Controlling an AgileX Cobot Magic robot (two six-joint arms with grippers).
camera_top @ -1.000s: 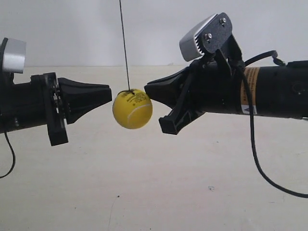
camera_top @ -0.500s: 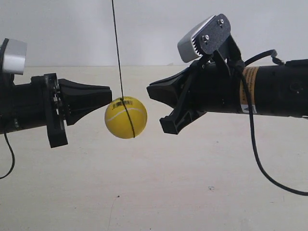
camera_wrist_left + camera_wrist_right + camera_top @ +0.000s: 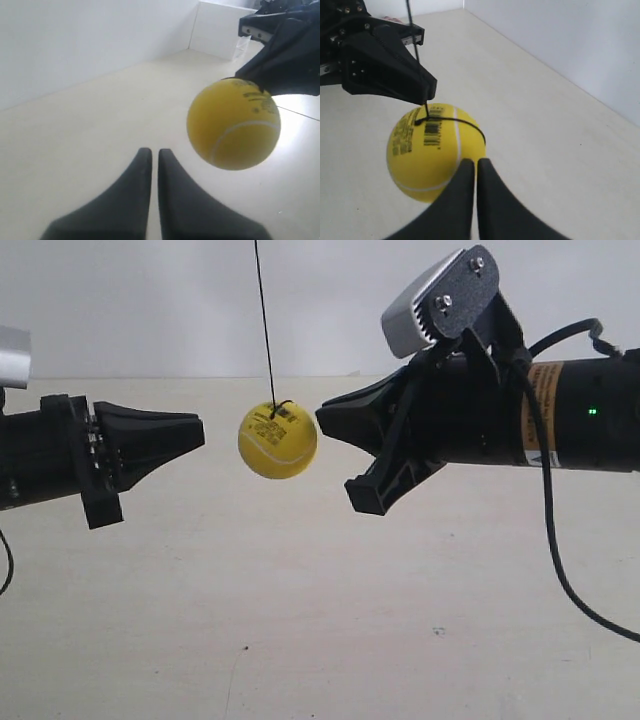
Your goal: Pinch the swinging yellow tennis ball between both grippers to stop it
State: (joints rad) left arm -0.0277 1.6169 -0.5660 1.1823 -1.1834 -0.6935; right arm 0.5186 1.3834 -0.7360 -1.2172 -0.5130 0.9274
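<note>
The yellow tennis ball (image 3: 278, 442) hangs on a thin black string (image 3: 264, 320) between the two arms. My right gripper (image 3: 318, 420) is shut, and its tip is at the ball's side, touching or nearly so. In the right wrist view the ball (image 3: 427, 150) shows its barcode label just beyond the shut gripper (image 3: 475, 161), with the left gripper (image 3: 385, 70) behind it. My left gripper (image 3: 203, 430) is shut and stands a short gap away from the ball. In the left wrist view the ball (image 3: 233, 124) floats off to one side of the shut gripper (image 3: 155, 150).
A pale tabletop (image 3: 320, 620) lies below both arms, with a white wall (image 3: 150, 300) behind. A black cable (image 3: 550, 540) droops from the right arm. A white box (image 3: 220, 30) stands against the wall in the left wrist view.
The ball has swung from beside the left gripper over to the right gripper's tip. The left arm has drawn back, opening a gap. The right arm has shifted slightly up and outward.
</note>
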